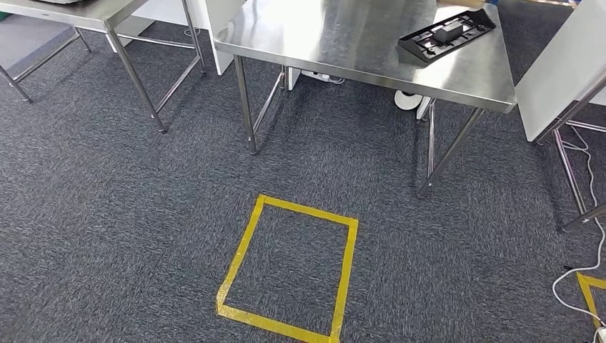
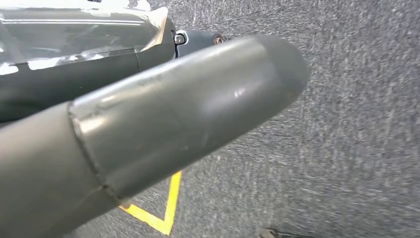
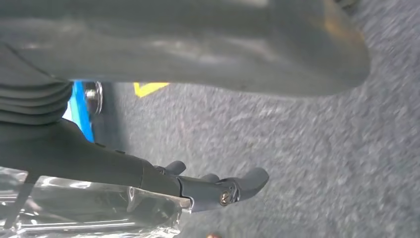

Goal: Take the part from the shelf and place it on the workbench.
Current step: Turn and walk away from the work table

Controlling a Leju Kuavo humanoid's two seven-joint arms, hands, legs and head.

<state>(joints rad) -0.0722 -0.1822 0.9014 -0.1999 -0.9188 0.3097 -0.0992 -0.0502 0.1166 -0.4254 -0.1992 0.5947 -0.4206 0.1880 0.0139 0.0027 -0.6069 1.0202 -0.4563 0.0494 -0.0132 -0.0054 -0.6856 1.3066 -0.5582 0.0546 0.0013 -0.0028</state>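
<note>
A black, flat moulded part [image 1: 446,33] lies on the steel workbench [image 1: 343,43], near its far right corner. My left hand [image 2: 148,114] hangs over the grey carpet; its thick grey thumb stands apart from the darker fingers [image 2: 84,74], with nothing between them. My right hand [image 3: 99,158] also hangs over the carpet. Its thumb [image 3: 208,49] is spread away from the slightly bent fingers [image 3: 233,188], and it holds nothing.
A yellow tape square [image 1: 286,264] marks the carpet in front of the workbench legs. A second steel table [image 1: 86,14] stands at the left, a white panel [image 1: 564,71] at the right. A white cable [image 1: 575,286] and another tape corner [image 1: 589,289] lie at the lower right.
</note>
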